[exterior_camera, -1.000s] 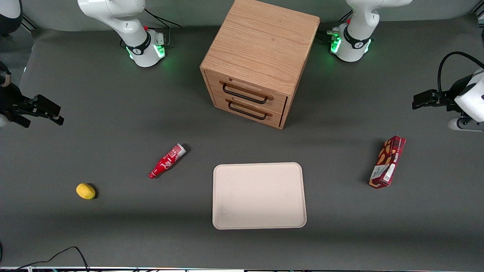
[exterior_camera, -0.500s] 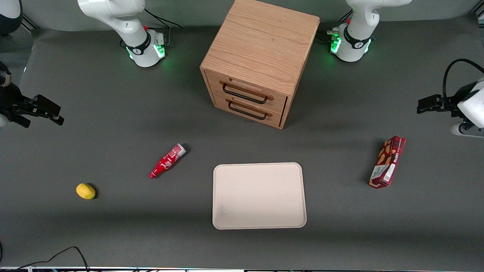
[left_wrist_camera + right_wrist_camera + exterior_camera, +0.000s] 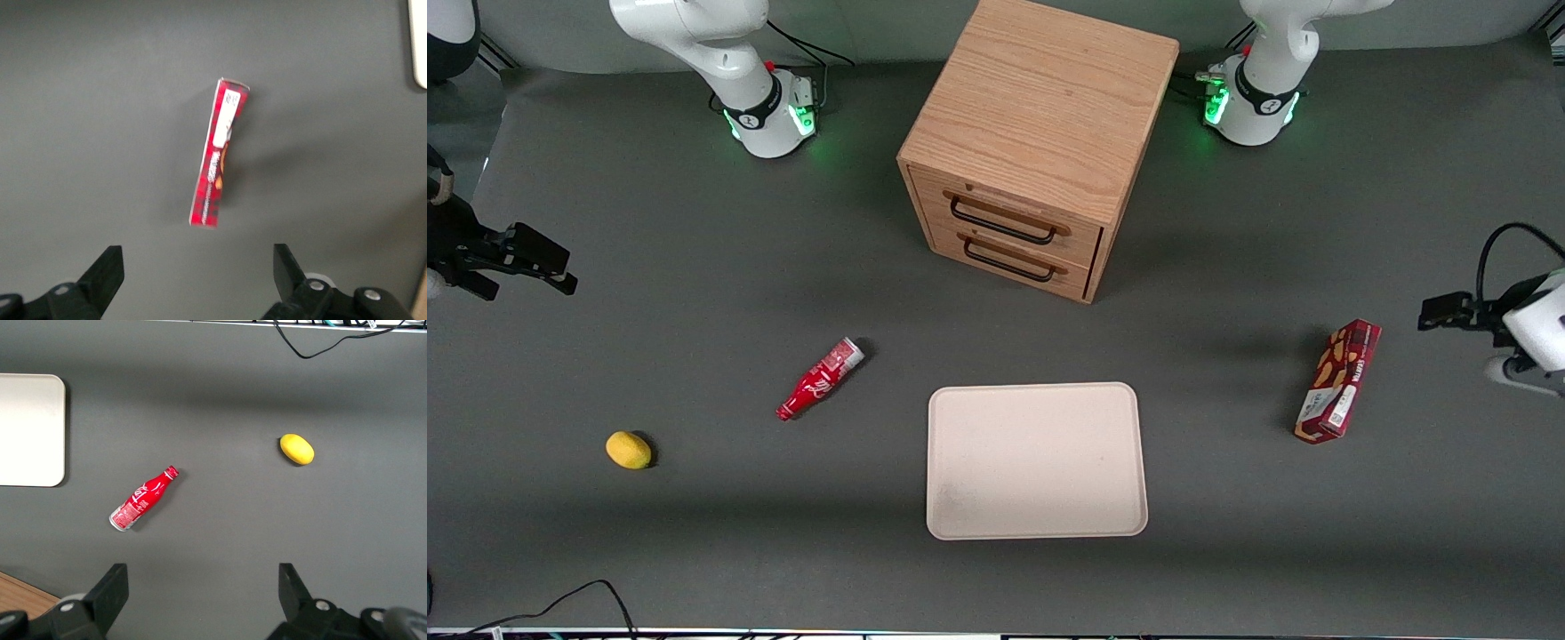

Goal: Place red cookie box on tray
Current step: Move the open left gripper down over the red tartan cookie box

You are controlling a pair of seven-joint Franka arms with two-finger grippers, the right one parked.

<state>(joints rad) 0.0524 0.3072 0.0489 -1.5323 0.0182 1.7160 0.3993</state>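
Note:
The red cookie box (image 3: 1338, 380) lies flat on the grey table toward the working arm's end, apart from the tray and beside it. From the left wrist it appears as a slim red box (image 3: 219, 155) on bare table, its white label end pointing away from the fingers. The cream tray (image 3: 1036, 460) lies flat in front of the drawer cabinet with nothing on it; only its corner (image 3: 420, 47) shows from the wrist. My left gripper (image 3: 1439, 311) hangs above the table beside the box, farther out sideways. The gripper (image 3: 197, 263) is open and holds nothing.
A wooden two-drawer cabinet (image 3: 1040, 142) stands in the middle, farther from the front camera than the tray. A small red bottle (image 3: 821, 378) and a yellow lemon (image 3: 629, 450) lie toward the parked arm's end. A black cable (image 3: 569, 600) runs along the front edge.
My left gripper has moved nearer to the front camera, toward the level of the box, and slightly outward. The box, tray and other objects have not moved.

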